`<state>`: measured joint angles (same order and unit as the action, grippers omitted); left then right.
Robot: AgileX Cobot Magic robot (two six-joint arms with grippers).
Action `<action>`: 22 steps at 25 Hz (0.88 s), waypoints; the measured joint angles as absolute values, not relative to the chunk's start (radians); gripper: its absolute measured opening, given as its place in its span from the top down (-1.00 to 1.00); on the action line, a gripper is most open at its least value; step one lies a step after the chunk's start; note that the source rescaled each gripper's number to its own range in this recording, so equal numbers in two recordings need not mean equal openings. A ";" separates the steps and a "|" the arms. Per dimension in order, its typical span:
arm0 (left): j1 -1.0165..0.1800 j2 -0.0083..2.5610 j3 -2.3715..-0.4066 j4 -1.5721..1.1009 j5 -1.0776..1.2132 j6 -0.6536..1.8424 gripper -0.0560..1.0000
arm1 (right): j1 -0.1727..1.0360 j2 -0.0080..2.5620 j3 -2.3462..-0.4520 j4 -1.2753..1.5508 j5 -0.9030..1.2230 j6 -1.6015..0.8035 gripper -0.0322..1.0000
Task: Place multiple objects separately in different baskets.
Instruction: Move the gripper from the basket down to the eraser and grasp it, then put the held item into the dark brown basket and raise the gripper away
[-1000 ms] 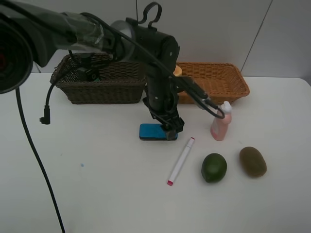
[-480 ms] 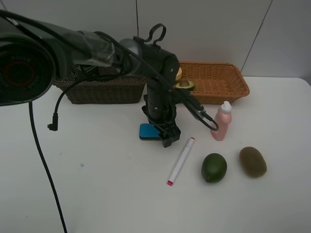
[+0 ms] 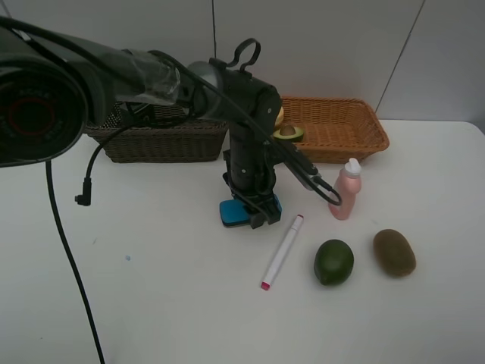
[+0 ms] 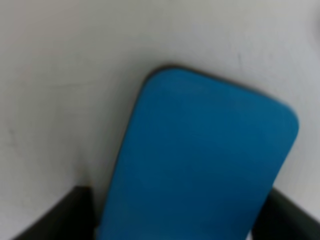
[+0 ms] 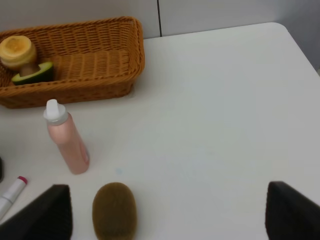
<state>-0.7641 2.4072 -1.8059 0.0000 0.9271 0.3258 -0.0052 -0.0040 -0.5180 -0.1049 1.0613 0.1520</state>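
From the high camera we see the left gripper (image 3: 254, 216) straight down on the white table (image 3: 151, 288), just in front of the two baskets. Its jaws sit around the blue eraser (image 3: 231, 212), which lies flat on the table and sticks out to the left of the fingers. Right of it the white-pink marker (image 3: 283, 252) lies on a slant, apart from the eraser. The green lime (image 3: 334, 262) and the brown kiwi (image 3: 394, 252) lie side by side further right. The pink bottle (image 3: 345, 193) stands upright behind them. At the far edge, the dark brown basket (image 3: 167, 140) stands left and the light orange-tan basket (image 3: 356, 129) right. In the tan basket's left end sit the avocado half (image 3: 288, 133) and a round orange fruit (image 3: 277, 114).

The left wrist camera shows the eraser filling most of the picture. A dark finger (image 4: 55, 217) meets each of its long sides, so we read the jaws as clamped on it, with the eraser down on the table.

In the right wrist camera the right gripper (image 5: 170, 215) has its fingertips (image 5: 47, 212) wide apart with the kiwi and bare table between them. Beyond them we see the upright bottle, the marker's pink end and the tan basket.
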 joint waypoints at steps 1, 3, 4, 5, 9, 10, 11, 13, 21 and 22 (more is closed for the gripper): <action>-0.764 2.407 -1.807 0.000 0.932 0.333 0.24 | -0.005 -0.004 -0.518 -0.105 1.061 0.152 -0.92; -0.764 2.407 -1.809 0.000 0.940 0.356 0.24 | -0.005 -0.004 -0.518 -0.105 1.061 0.152 -0.92; -0.764 2.407 -1.809 0.000 0.943 0.368 0.24 | -0.005 -0.004 -0.518 -0.105 1.061 0.152 -0.92; -0.764 2.407 -1.811 0.005 0.947 0.372 0.24 | -0.005 -0.004 -0.518 -0.105 1.061 0.152 -0.92; -0.764 2.406 -1.853 0.000 0.995 0.339 0.24 | -0.005 -0.004 -0.518 -0.105 1.061 0.152 -0.92; -0.764 2.399 -1.878 0.000 1.011 0.317 0.24 | -0.005 -0.004 -0.518 -0.105 1.061 0.152 -0.92; -0.764 2.391 -1.907 0.000 1.027 0.292 0.24 | -0.005 -0.004 -0.518 -0.105 1.061 0.152 -0.92; -0.763 2.357 -1.966 0.000 1.059 0.248 0.24 | -0.005 -0.004 -0.518 -0.105 1.061 0.152 -0.92; -0.622 2.240 -2.130 0.000 1.198 0.114 0.24 | -0.005 -0.004 -0.518 -0.105 1.061 0.152 -0.92; -0.585 2.238 -2.136 0.000 1.197 0.101 0.24 | -0.005 -0.004 -0.518 -0.105 1.061 0.152 -0.92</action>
